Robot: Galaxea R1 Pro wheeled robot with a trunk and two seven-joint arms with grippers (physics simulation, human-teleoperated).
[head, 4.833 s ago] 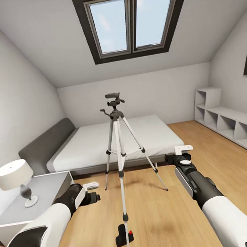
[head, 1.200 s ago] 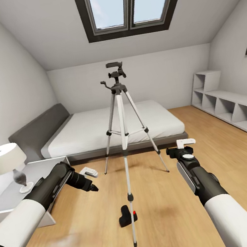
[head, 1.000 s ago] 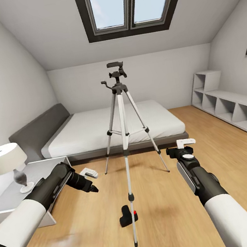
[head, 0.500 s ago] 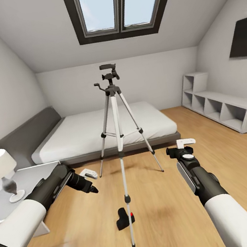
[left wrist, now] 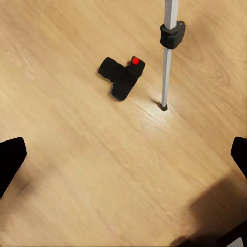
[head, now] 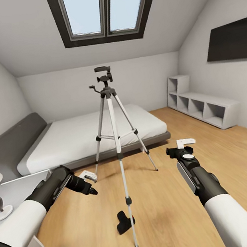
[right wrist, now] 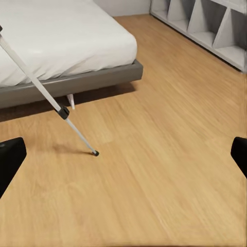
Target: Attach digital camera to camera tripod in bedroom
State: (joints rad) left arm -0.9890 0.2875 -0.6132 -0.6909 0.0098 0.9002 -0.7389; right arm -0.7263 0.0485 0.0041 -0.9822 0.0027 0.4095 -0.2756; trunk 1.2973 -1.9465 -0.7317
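since the digital camera point(left wrist: 122, 77) lies on the wood floor point(head: 172, 216) just beside the camera tripod point(head: 116, 141) front foot, both the left gripper point(left wrist: 123, 154) and right gripper point(right wrist: 123, 154) are held spread wide and empty, presumably readied for a pickup.

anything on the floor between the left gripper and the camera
No, just bare wood floor between the left gripper and the digital camera, seen in the left wrist view.

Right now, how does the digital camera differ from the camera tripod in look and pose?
The digital camera is small, black and lies low on the wood floor; the camera tripod is tall, stands upright, and has silver legs. The camera is not mounted; the tripod's head is bare. Both rest on the floor, close together.
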